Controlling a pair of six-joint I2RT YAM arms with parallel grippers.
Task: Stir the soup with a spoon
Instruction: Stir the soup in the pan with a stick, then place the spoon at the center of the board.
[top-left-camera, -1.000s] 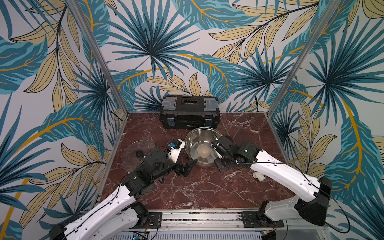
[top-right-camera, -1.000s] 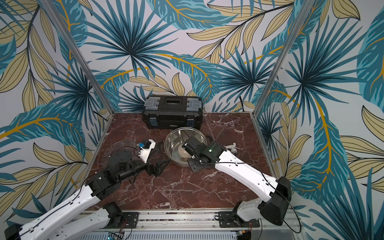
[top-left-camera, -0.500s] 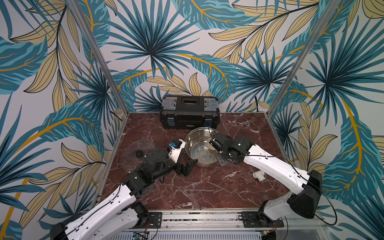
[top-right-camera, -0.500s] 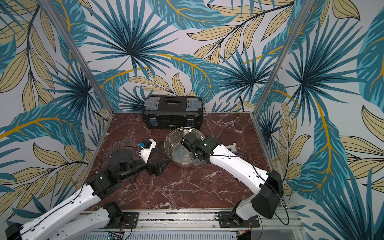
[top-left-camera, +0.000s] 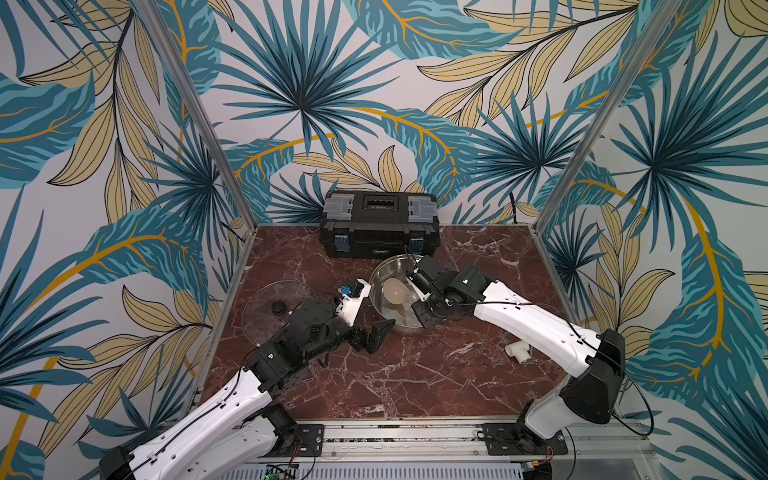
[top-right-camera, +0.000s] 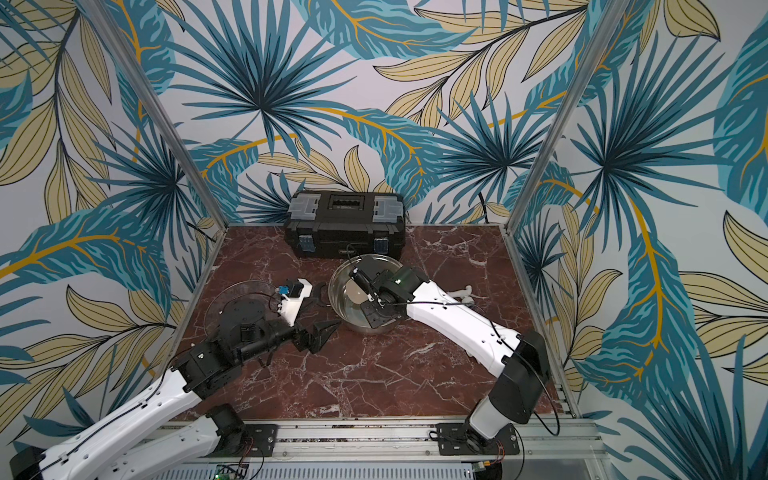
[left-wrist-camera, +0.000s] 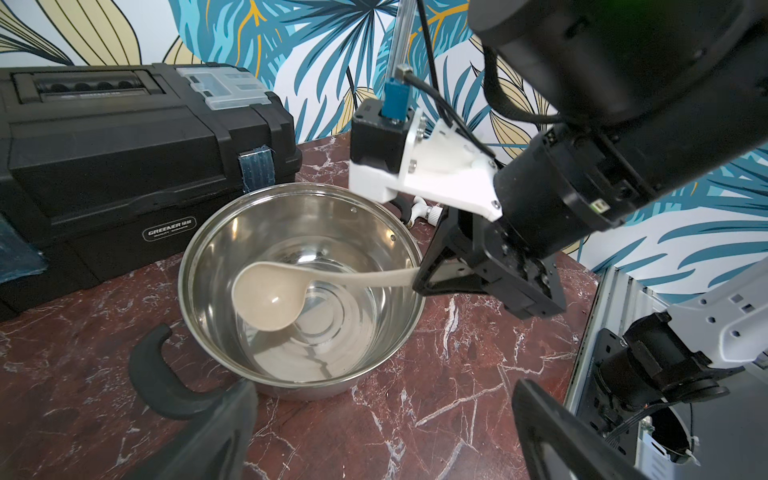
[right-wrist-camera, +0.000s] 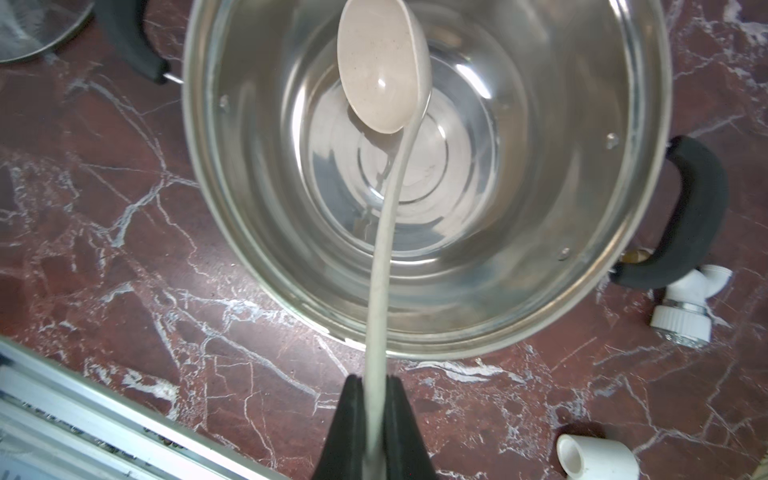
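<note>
Right wrist view: right tool clamps spoon within pot rim; left tool out of view.

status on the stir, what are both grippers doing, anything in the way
Right gripper shut on the spoon handle, bowl inside the pot. Left gripper open, empty, beside the pot. Pot looks empty, nothing blocking it.

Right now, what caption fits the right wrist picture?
Right gripper holds the spoon by its handle, bowl inside the shiny steel pot.
</note>
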